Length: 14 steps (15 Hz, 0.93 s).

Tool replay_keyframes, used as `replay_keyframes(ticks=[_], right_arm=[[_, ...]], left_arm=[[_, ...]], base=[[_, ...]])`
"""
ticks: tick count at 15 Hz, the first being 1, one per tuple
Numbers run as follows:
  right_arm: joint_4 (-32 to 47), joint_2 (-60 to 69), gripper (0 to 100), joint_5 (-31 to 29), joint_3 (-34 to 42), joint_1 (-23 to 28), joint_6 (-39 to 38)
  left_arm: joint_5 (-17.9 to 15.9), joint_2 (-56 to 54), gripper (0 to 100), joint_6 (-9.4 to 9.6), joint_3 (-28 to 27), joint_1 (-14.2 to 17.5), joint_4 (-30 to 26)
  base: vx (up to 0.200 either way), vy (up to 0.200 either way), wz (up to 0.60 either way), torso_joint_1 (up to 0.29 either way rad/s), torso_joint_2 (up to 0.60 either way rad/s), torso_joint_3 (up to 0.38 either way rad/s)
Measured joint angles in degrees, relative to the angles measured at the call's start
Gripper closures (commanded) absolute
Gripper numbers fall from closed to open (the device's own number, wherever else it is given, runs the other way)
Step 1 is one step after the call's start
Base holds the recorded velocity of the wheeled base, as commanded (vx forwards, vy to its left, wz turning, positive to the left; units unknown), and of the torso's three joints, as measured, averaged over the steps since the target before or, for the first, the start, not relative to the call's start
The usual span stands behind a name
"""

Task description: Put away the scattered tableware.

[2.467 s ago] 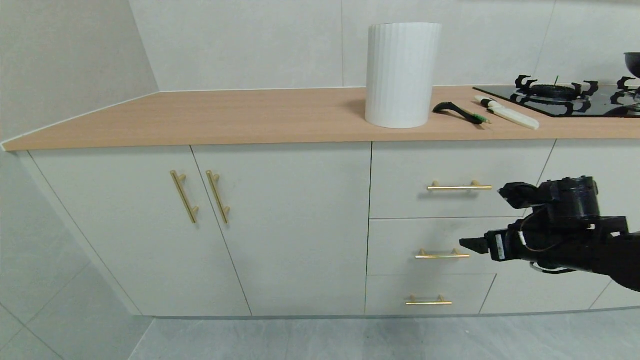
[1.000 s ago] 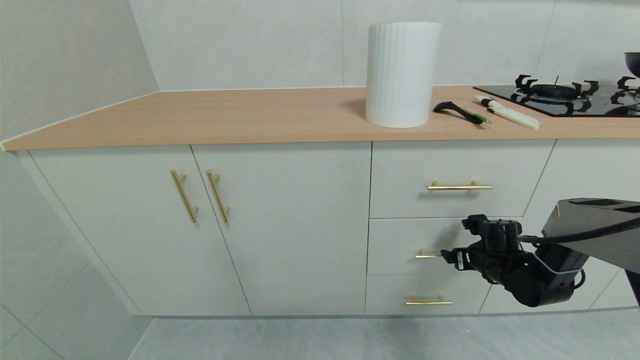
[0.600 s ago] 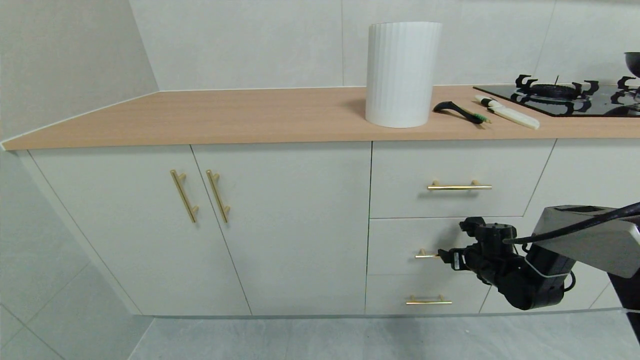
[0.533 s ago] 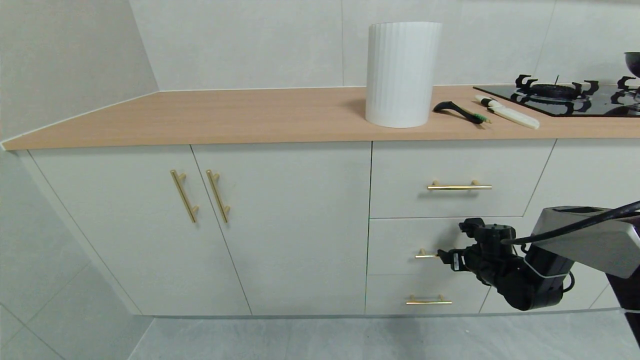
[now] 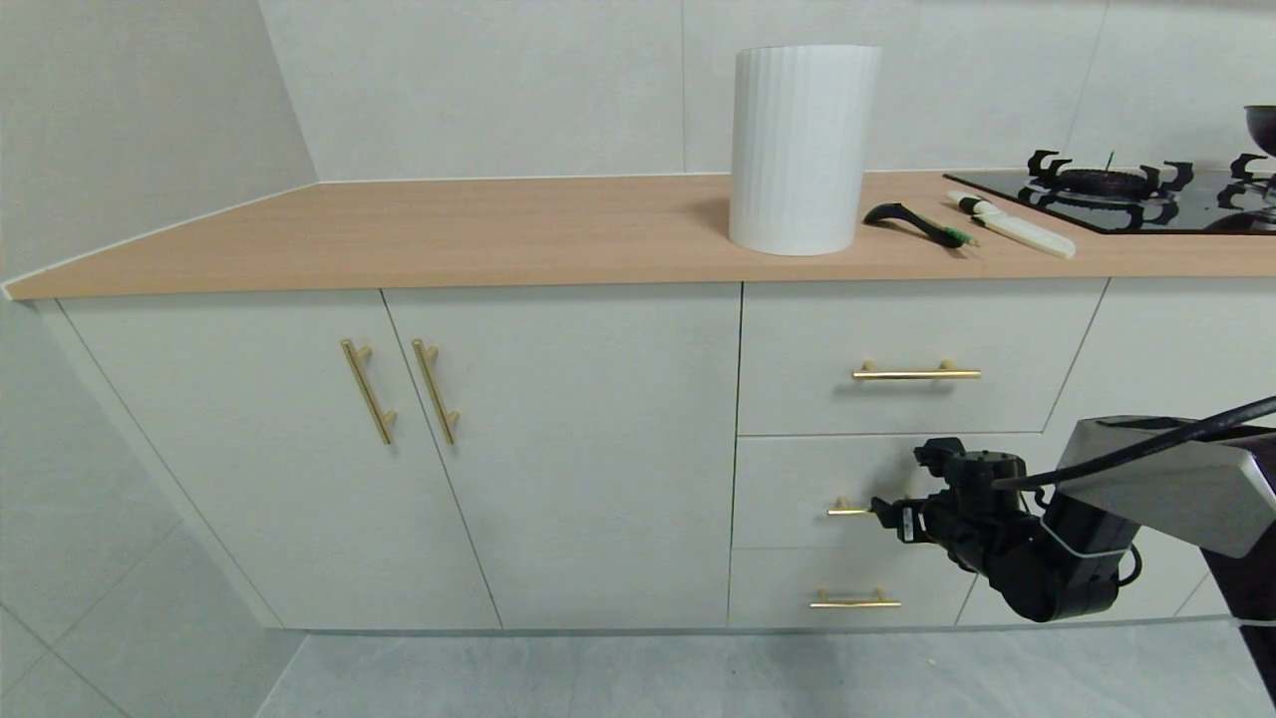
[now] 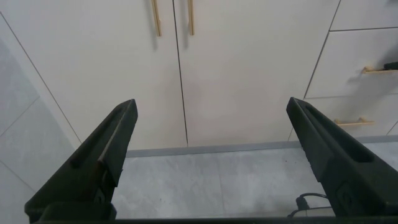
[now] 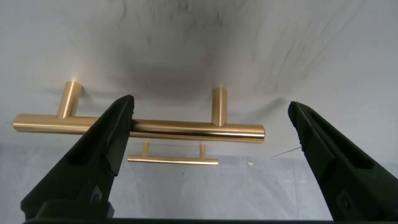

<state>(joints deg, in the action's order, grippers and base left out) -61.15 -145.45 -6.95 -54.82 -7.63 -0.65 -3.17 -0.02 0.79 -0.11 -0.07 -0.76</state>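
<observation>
The tableware, a black utensil (image 5: 912,223) and a white knife (image 5: 1012,226), lies on the bench (image 5: 449,234) between the white cylinder (image 5: 802,150) and the hob (image 5: 1116,194), well apart from both arms.

Within the last 2.5 s the right arm has dropped from beside the top drawer to the middle drawer handle (image 5: 847,511). Over the last half second it has barely shifted. The right jaws are spread, with the bar crossing the gap between them, and pinch nothing.

Judgement: the drawer is being prepared for storage, and no item has been put away yet.

The left jaws are spread and empty, facing the cupboard doors (image 6: 249,62).
</observation>
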Motion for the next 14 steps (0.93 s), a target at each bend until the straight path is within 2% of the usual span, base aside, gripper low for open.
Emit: replay_keyframes(ticks=[10,14], right_arm=[[2.9,0.5,0,0.0,0.5,0.0,0.0],[9.6,4.2,0,0.1,2.9,0.0,0.1]], left_arm=[[0.0,0.0,0,0.00,0.0,0.0,0.0],[0.0,0.0,0,-0.01,0.0,0.0,0.0]], base=[[0.000,0.000,0.00,0.000,0.00,0.000],[0.000,0.000,0.00,0.000,0.00,0.000]])
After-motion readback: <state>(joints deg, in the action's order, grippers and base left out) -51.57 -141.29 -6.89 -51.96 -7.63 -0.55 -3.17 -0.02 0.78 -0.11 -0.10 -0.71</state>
